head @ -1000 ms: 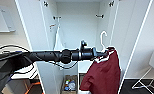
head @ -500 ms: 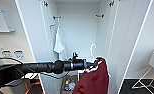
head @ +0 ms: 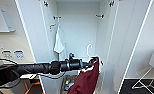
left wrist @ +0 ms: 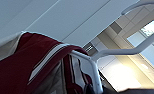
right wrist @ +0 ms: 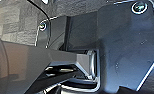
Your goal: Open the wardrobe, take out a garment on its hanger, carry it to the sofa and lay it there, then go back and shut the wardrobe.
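Observation:
The wardrobe [head: 78, 32] stands open in front of me, both white doors swung wide. My left arm reaches in from the left, and my left gripper [head: 89, 63] is shut on the white hanger [head: 89, 50], whose hook is off the rail. From the hanger hangs the dark red garment [head: 85, 77], in front of the wardrobe's lower right. The left wrist view shows the hanger's bar [left wrist: 123, 51] close up with the red garment [left wrist: 18, 70] and its white stripes draped over it.
A small white cloth [head: 58, 42] hangs inside the wardrobe at the left. Small coloured items [head: 69, 83] lie on the wardrobe floor. The open right door [head: 128, 42] juts toward me. A white wire-legged chair [head: 153, 67] stands at the far right.
My left arm has drawn the hanger and the red garment left and downward, away from the wardrobe's right side.

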Robot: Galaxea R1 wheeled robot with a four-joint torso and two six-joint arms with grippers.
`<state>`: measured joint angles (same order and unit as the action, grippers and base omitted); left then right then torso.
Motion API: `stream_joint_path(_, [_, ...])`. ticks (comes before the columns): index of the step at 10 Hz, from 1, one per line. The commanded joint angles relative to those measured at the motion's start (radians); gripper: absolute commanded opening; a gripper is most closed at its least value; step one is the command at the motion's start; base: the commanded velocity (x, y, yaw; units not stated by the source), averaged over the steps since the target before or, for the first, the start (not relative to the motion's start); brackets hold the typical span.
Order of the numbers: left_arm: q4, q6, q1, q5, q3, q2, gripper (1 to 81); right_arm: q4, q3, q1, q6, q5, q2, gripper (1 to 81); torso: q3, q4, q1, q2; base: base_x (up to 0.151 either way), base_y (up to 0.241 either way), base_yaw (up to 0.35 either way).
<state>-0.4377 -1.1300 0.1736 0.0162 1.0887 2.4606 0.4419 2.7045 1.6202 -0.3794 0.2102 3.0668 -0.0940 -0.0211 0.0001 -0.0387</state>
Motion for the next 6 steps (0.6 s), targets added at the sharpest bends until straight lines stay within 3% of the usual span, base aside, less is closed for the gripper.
stream_joint_path(1, [-0.024,0.007,-0.173,0.084,-0.032,0.005,1.0,-0.003,-0.013,-0.032,0.002,-0.038,0.011,81.1,0.000,0.000,0.000,0.000,0.000,0.000,0.000])
stream_joint_path(6, [-0.021,-0.001,-0.170,0.100,-0.032,0.000,1.0,-0.003,-0.013,-0.035,0.002,-0.038,0.011,81.1,0.000,0.000,0.000,0.000,0.000,0.000,0.000])
